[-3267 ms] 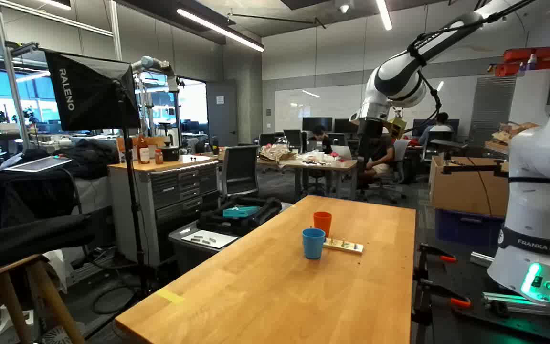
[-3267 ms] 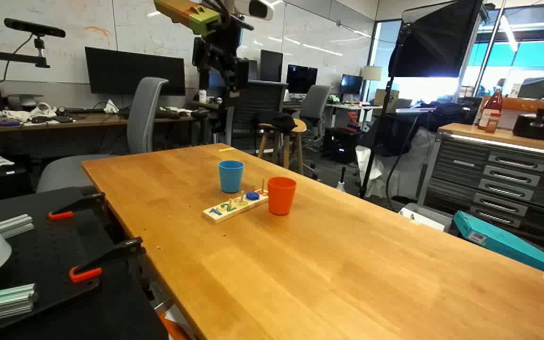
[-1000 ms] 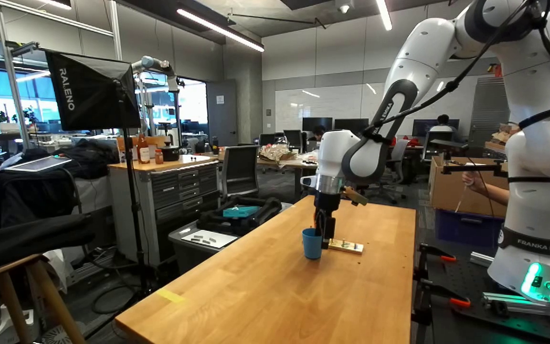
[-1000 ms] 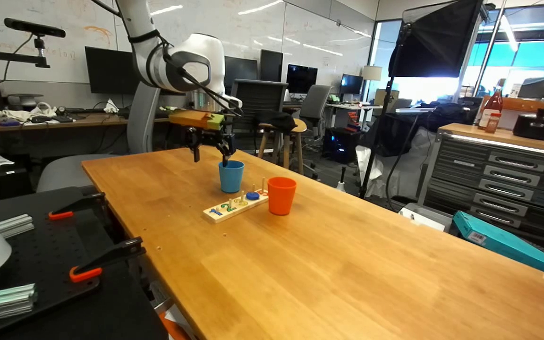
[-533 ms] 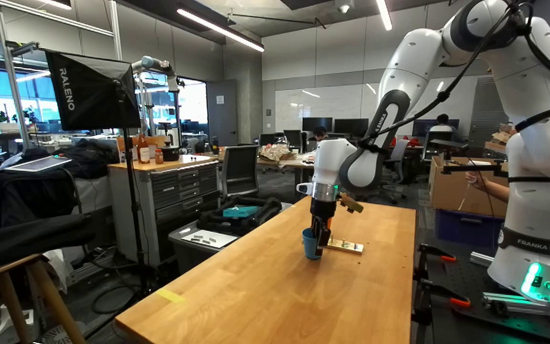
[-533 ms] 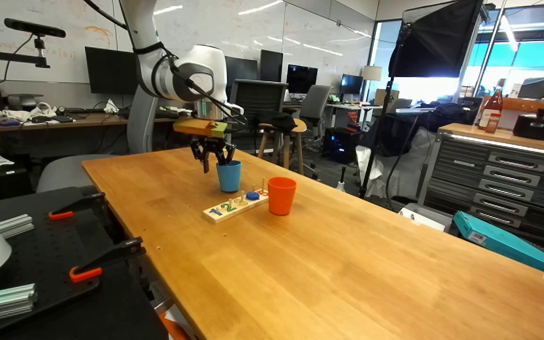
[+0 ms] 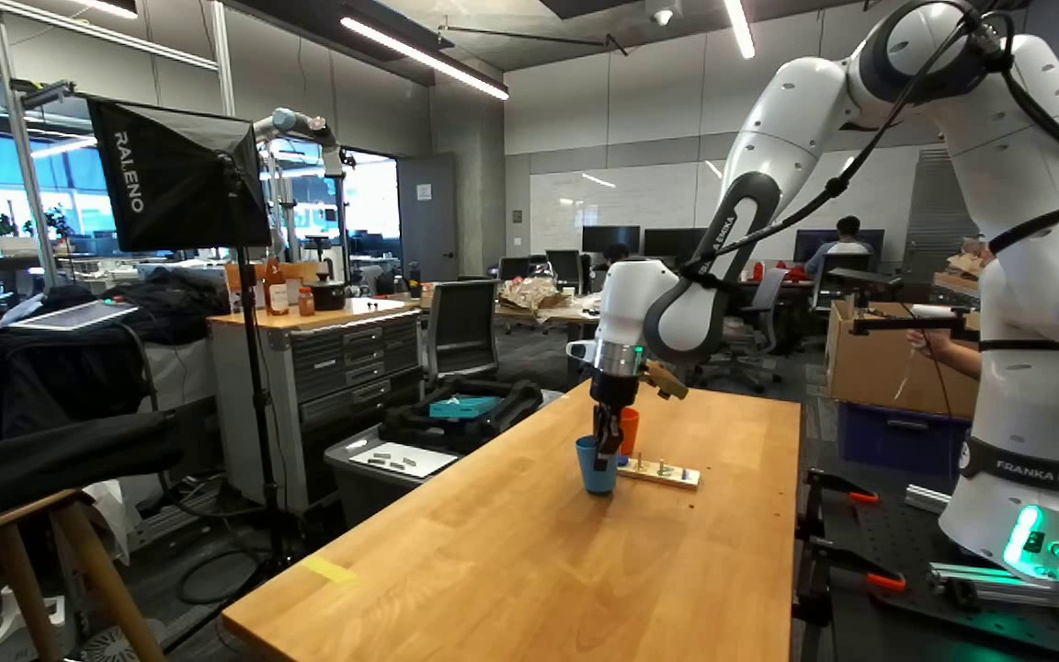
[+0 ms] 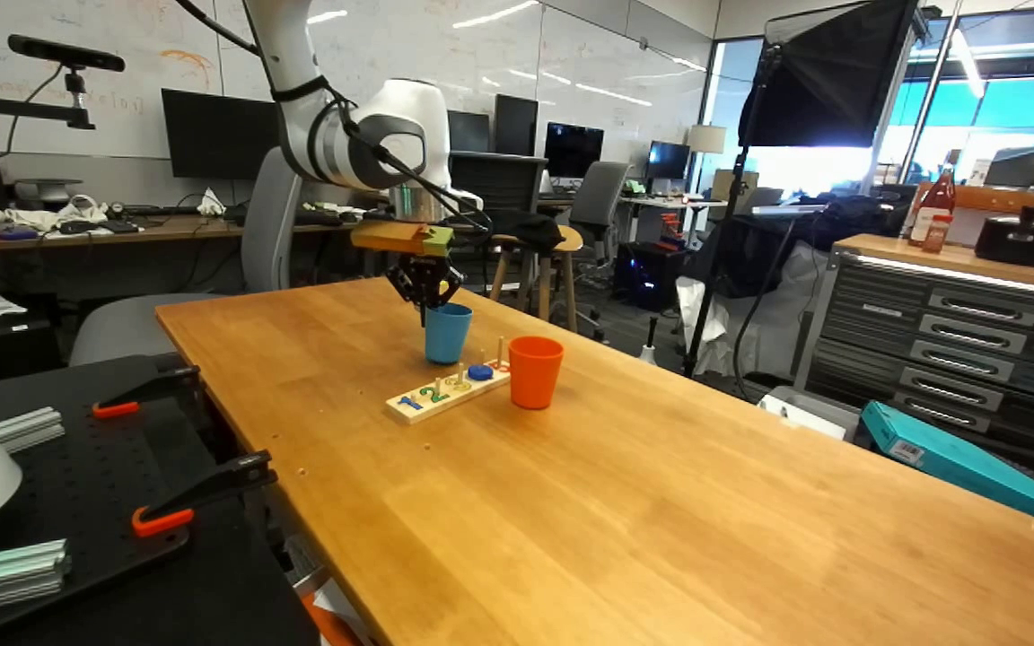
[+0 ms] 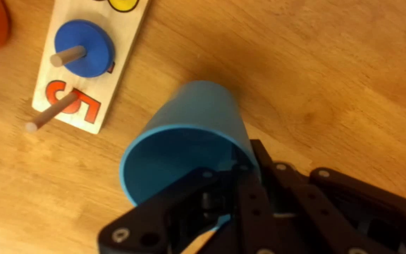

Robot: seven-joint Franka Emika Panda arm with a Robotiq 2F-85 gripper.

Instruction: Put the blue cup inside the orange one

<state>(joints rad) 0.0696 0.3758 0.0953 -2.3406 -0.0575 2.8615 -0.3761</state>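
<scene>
At tbl [image 8: 705,502], tool [image 9: 247,153] pinching wall of blue cup [image 8: 449,335], "5" pegboard [image 9: 122,46] nr, "RALENO" softbox [image 7: 180,175] bkgd

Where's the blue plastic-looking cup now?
In an exterior view, the blue cup is left of the orange-red cup, beyond the pale wooden peg board. Wrist view: the black gripper pinches its rim.

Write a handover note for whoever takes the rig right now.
Gripper: shut on the wall of the blue cup, one finger inside, one outside.
Unclear whether the blue cup is off the table.
The orange cup stands upright on the table; the board lies between the cups.
Done: blue cup grasped.
To do: carry it over, lower it into the orange cup, let go.
</scene>
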